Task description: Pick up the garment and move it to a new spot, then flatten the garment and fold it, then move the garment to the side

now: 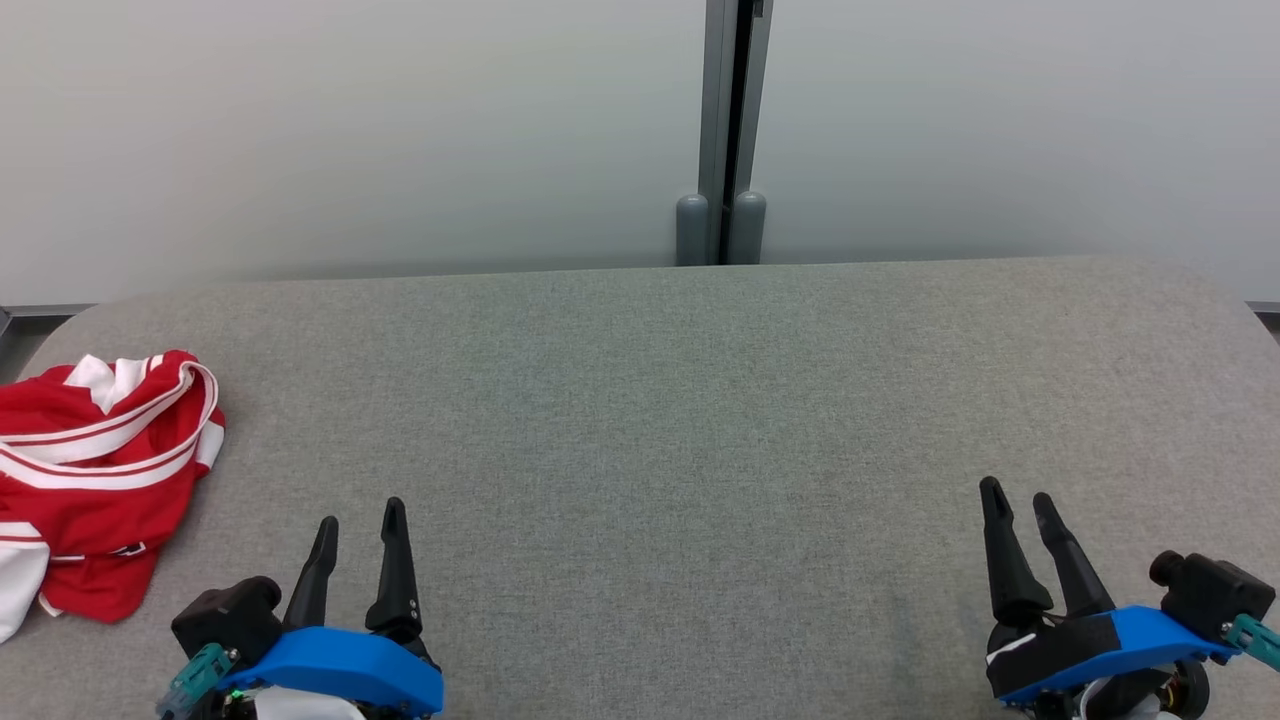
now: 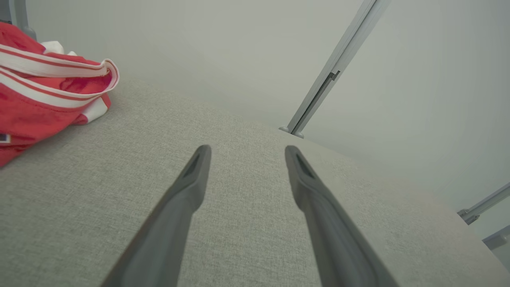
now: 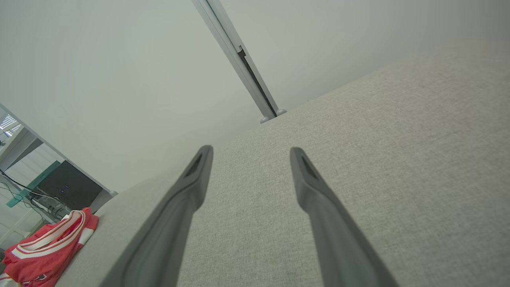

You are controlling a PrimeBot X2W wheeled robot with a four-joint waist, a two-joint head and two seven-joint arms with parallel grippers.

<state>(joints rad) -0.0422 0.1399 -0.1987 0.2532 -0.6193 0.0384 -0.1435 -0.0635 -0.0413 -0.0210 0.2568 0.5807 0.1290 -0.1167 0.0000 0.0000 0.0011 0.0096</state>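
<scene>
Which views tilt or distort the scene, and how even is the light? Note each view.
Head view: soft even light, faint shadow behind the table, garment sharp. Left wrist view: table tilted, left gripper looks slightly soft up close. Right wrist view: the post slants steeply, no glare.

No legible text, number, brand or sign found in any view. The garment carries a small dark patch at the left edge of the left wrist view. It is possibly a badge or label, but it is cropped by the frame and too small to read. The stripes on the garment show no lettering that can be made out.
</scene>
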